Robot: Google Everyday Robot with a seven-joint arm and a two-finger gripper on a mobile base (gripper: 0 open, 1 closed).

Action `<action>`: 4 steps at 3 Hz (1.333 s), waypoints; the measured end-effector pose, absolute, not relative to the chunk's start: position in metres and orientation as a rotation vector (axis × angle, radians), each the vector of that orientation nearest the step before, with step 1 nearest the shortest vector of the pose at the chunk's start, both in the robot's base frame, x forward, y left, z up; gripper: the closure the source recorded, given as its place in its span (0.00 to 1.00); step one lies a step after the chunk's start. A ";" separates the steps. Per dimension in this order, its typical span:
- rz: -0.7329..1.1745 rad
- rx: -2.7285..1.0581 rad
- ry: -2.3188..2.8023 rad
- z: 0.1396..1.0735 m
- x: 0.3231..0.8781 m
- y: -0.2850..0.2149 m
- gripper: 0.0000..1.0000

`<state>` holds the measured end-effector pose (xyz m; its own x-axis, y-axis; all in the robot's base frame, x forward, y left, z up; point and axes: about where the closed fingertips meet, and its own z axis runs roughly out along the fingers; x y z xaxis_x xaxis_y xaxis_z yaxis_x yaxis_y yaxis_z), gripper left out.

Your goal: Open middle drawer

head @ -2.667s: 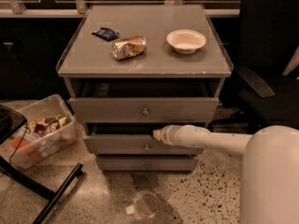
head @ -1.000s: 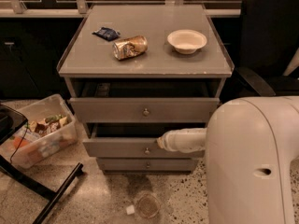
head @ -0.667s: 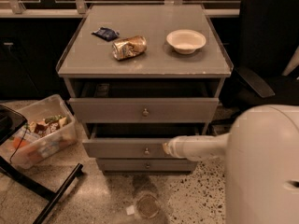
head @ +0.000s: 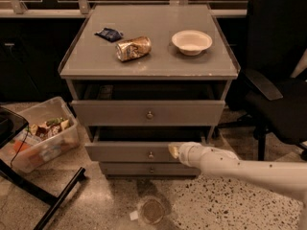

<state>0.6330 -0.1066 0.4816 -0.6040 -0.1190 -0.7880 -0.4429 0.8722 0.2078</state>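
The grey cabinet (head: pixel 148 66) has three drawers. The middle drawer (head: pixel 124 151) is pulled out a little, with a dark gap above its flat grey front and its small round knob (head: pixel 150 155) in the centre. The top drawer (head: pixel 105 112) is also slightly out. The bottom drawer (head: pixel 129 169) sits under the middle one. My white arm comes in from the lower right, and its gripper (head: pixel 173 151) is at the middle drawer's front, just right of the knob.
On the cabinet top lie a crushed can (head: pixel 133 48), a white bowl (head: pixel 192 41) and a small blue packet (head: pixel 109 33). A clear bin (head: pixel 41 138) of items stands on the floor at left. A black office chair (head: pixel 276 85) is at right. A clear cup (head: pixel 151 211) lies on the floor in front.
The arm has drawn back to the right and lower in the view. The gripper tip stays at the middle drawer's front, right of the knob. The drawer remains slightly open.
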 end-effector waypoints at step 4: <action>0.601 -0.278 2.144 0.471 0.703 -0.101 1.00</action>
<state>0.7030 -0.1006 0.4714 -0.5987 0.0171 -0.8008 -0.4016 0.8586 0.3186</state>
